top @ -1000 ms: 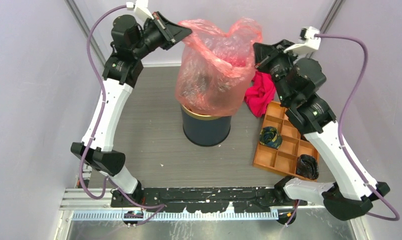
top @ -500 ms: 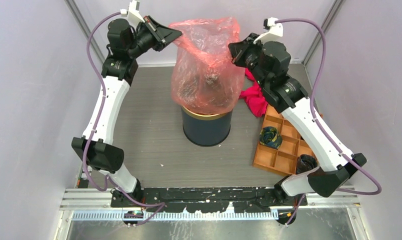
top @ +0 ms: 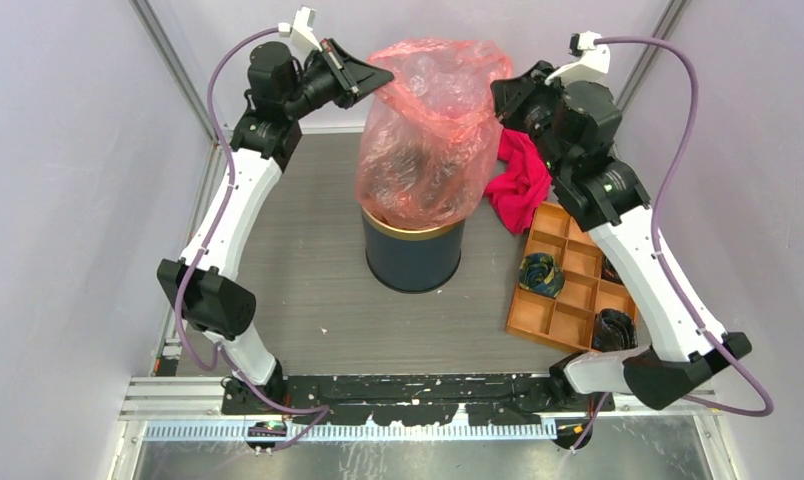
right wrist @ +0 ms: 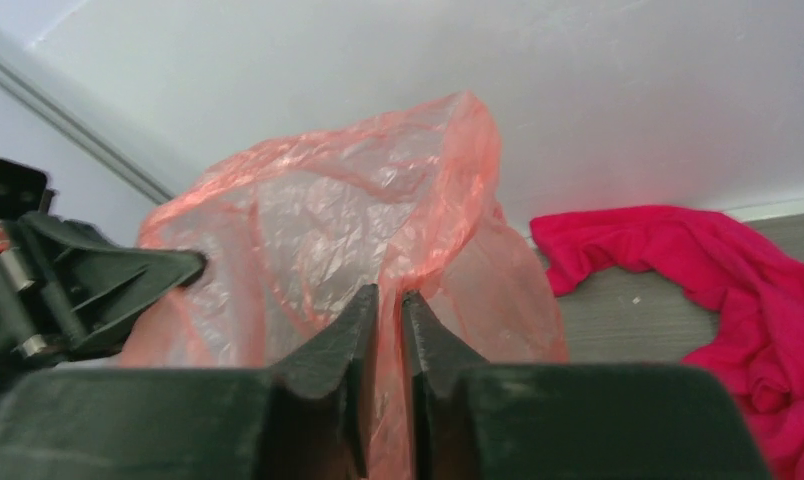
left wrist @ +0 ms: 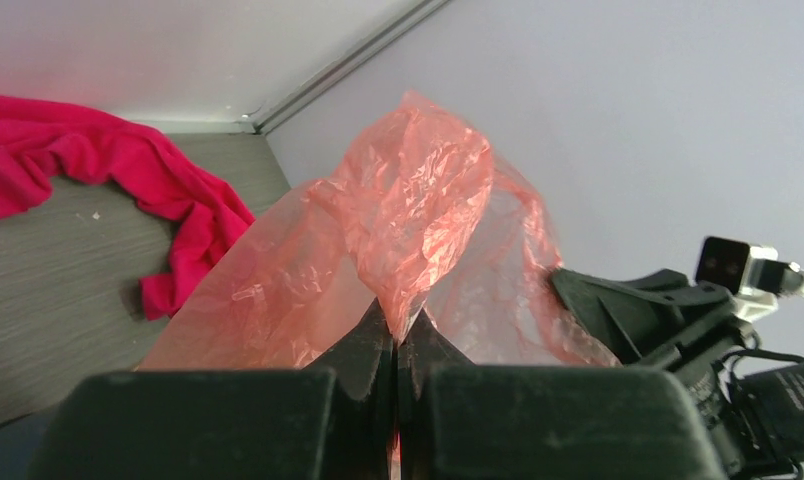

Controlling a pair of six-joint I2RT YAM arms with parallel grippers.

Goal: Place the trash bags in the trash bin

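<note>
A fold of the red plastic bag (left wrist: 408, 220) is being pinched in the left claw (left wrist: 393, 320), its jaws pressed fully together on the film. On the opposite side the right claw (right wrist: 388, 300) is being shown with its jaws a narrow slit apart and the bag's edge caught between them, so the grip there is judged light. Between the two claws the bag is being held up high and spread open above the table (top: 298, 260). Its lower end is being draped onto the gold rim of the dark bin (top: 413, 255); how much of it is already inside cannot be told. A pink cloth (top: 518, 185) is lying just beside the bin's right side, and an orange tray (top: 513, 325) is sitting nearer the arm bases. The task is judged to be under way, with most of the bag being kept above the bin. For the step to be done well, both claws are best brought inward and downward together, so that the film is being gathered over the opening rather than spilled outside it. Because the bag is bulkier than the bin, release is best delayed until the bulk is below the rim, with the bin not being nudged.
</note>
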